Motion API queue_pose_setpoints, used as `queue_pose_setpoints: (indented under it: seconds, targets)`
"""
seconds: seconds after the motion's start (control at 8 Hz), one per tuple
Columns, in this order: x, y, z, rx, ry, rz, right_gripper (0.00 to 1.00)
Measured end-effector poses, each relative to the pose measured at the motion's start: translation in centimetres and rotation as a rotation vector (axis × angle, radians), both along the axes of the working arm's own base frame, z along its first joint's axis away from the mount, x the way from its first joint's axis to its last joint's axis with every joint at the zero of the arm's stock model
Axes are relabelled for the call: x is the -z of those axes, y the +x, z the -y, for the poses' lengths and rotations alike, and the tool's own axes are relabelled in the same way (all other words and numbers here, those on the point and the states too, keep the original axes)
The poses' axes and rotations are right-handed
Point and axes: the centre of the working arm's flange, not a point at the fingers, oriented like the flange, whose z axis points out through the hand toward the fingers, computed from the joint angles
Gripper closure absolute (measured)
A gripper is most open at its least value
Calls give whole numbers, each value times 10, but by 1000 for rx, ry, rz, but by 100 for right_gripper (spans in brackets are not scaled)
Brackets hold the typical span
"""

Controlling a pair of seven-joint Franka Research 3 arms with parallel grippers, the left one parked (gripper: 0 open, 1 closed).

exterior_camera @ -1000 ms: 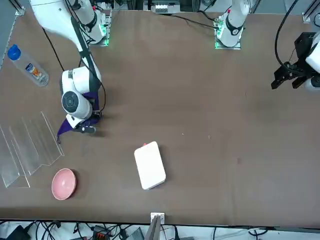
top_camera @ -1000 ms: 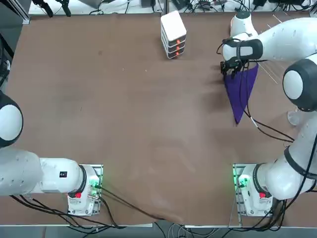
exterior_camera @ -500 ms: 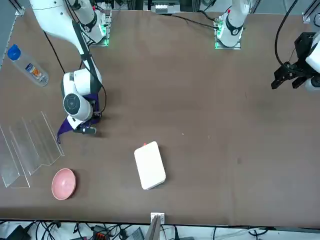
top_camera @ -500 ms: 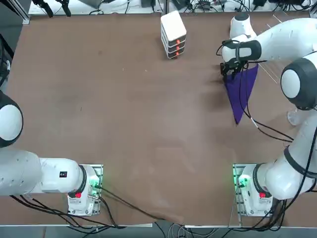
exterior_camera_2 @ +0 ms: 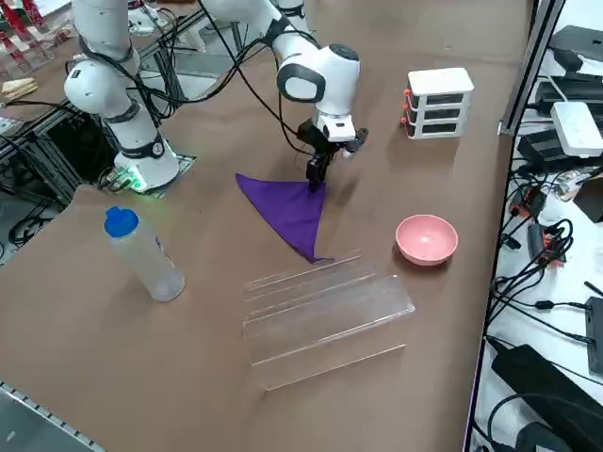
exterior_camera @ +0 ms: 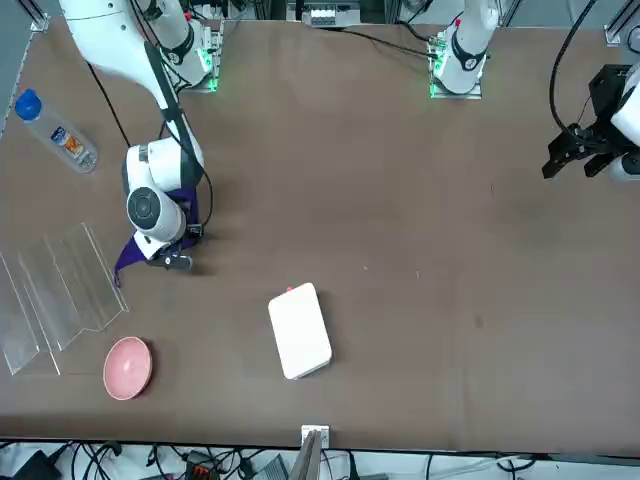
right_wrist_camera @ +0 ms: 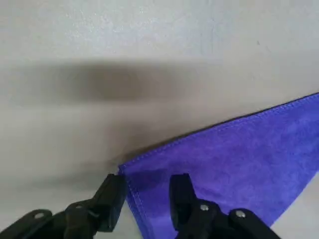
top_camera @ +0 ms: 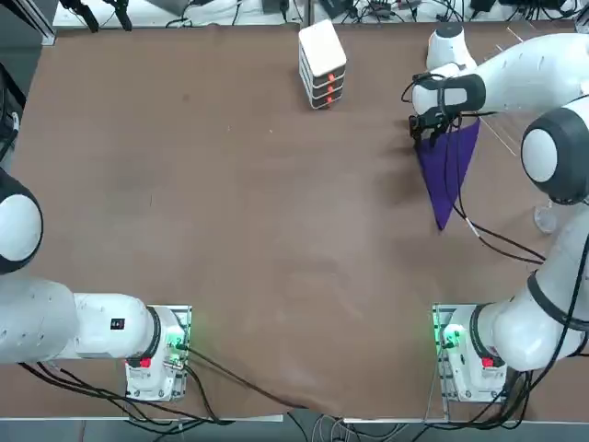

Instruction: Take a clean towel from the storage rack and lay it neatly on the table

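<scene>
The dark purple towel (top_camera: 448, 170) lies on the brown table (top_camera: 230, 203) as a long triangle, between my right arm and the storage rack (exterior_camera_2: 320, 306). My right gripper (top_camera: 425, 129) is low over the table, half open over the towel's corner nearest the white box. In the right wrist view that corner (right_wrist_camera: 239, 159) sits between the two fingers of the gripper (right_wrist_camera: 148, 185). From the side, the gripper (exterior_camera_2: 316, 174) stands upright at the towel's (exterior_camera_2: 287, 212) edge. The front view shows the gripper (exterior_camera: 175, 260), a bit of towel (exterior_camera: 122, 258) and the clear rack (exterior_camera: 60, 290).
A white stacked box (top_camera: 322, 63) with orange marks stands at the far middle of the table. A pink bowl (exterior_camera_2: 427, 237) sits beside the rack. A clear bottle (exterior_camera_2: 141, 252) with a blue cap stands near the right edge. Cables trail from the arm over the towel.
The right arm's elbow has shifted slightly. The gripper and the towel stay where they were.
</scene>
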Motion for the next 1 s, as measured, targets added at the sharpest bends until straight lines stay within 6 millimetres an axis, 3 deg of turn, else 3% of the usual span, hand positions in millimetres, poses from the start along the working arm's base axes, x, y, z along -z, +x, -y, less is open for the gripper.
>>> queue_pose_setpoints:
  seconds: [1.0]
  targets:
    - [9, 0, -6, 24, -5, 15, 44]
